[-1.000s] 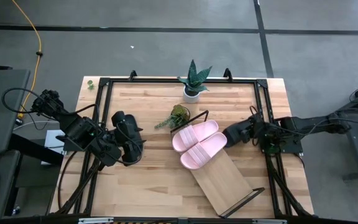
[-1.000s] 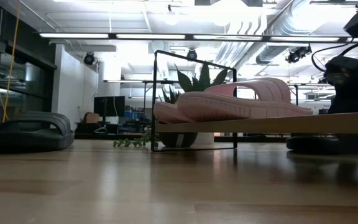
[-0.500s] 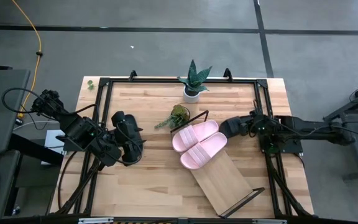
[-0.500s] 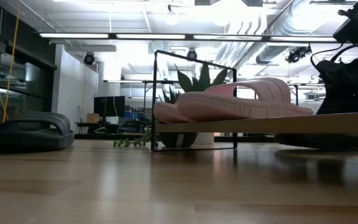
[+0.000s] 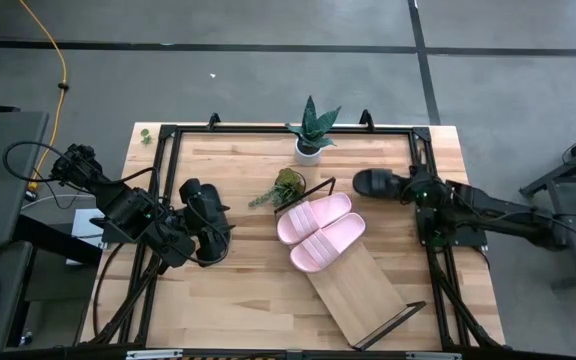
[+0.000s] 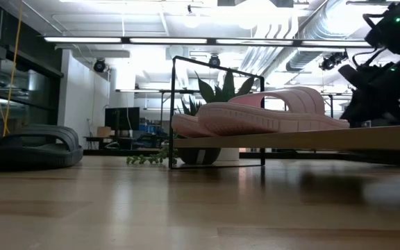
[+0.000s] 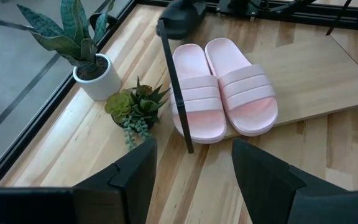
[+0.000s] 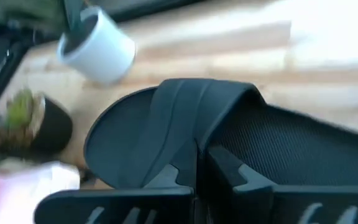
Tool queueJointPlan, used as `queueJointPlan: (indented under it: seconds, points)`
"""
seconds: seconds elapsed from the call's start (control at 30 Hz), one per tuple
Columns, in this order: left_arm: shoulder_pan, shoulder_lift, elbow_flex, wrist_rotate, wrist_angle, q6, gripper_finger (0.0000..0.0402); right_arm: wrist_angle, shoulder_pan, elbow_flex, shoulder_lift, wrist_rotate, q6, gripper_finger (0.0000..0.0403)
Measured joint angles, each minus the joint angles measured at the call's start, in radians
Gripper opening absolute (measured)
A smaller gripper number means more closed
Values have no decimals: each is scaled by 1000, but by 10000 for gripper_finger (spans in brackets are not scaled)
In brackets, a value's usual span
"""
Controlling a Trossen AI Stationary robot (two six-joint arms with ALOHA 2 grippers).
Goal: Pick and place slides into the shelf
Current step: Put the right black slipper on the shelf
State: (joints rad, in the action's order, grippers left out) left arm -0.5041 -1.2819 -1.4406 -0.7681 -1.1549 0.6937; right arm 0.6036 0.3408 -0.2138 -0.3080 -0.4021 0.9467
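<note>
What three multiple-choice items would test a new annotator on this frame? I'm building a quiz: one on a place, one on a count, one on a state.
1. Where do the pink slides lie?
A. on the shelf
B. on the floor
C. in the white pot

2. How many potted plants stand on the table?
A. none
B. two
C. four

3. What is the right gripper doing?
A. hanging open
B. shut on a black slide
C. shut on a plant

Answers:
1 A: both pink slides rest side by side on the shelf.
2 B: a tall plant in a white pot and a small succulent.
3 B: the right gripper is clamped on the black slide.
</note>
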Motion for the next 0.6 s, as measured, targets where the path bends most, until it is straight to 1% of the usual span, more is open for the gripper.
queueJointPlan:
  seconds: [0.13,0.3,0.33,0.43,0.6]
  points:
    - [0,0,0,0,-1,0,198,-73,62,0,-1,-2,-44,0]
    - [0,0,0,0,-2,0,198,-119,144,-5,-1,33,-111,0]
    - [0,0,0,0,-3,0,198,-123,159,-13,-2,37,-119,0]
    - [0,0,0,2,-18,0,198,-142,194,-42,-1,95,-161,0]
    - [0,0,0,22,-31,0,198,-144,237,-104,-13,108,-212,0]
